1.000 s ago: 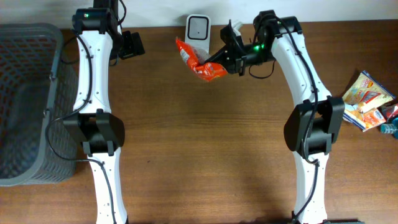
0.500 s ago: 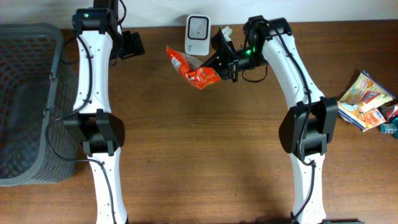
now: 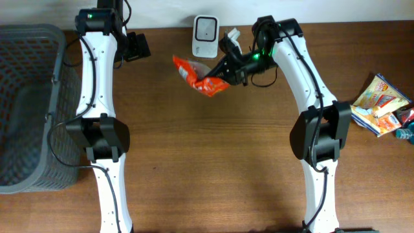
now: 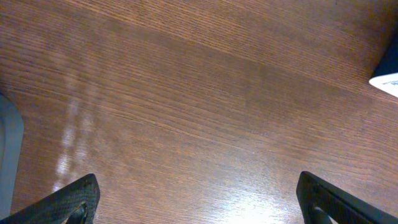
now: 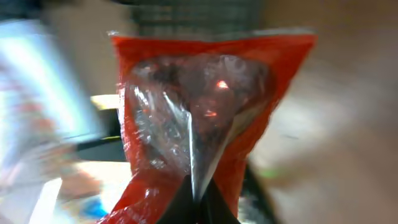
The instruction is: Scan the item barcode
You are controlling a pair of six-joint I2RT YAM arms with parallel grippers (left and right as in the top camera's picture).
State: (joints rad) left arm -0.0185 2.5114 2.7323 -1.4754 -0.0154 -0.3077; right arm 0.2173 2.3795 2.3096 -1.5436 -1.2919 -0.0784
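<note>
Since 1 second ago the right arm has swung its wrist a little toward the left along the back edge of the worktop, carrying the snack packet with it; over the last half second it has barely shifted. That orange-red packet now sits just in front of the white scanner, which stands at the middle of the back edge, and slightly toward the left side of it. The right jaws are pressed together on one end of the packet, pinching it, with the rest of the bag sticking out leftward from them. From the right wrist camera the packet fills the view: red film around a clear, crinkled window, its lower end gathered between the dark fingers; everything behind it is blurred. The bag hangs in the air, clear of the wood.

The left arm reaches toward the back left corner, its wrist near the back edge and well apart from the packet. The left jaws are spread wide and hold nothing: in the left wrist view only the 2 dark fingertips show at the bottom corners, over bare wood grain. A grey mesh basket sits along the left edge, and a small heap of loose packets lies at the right edge
</note>
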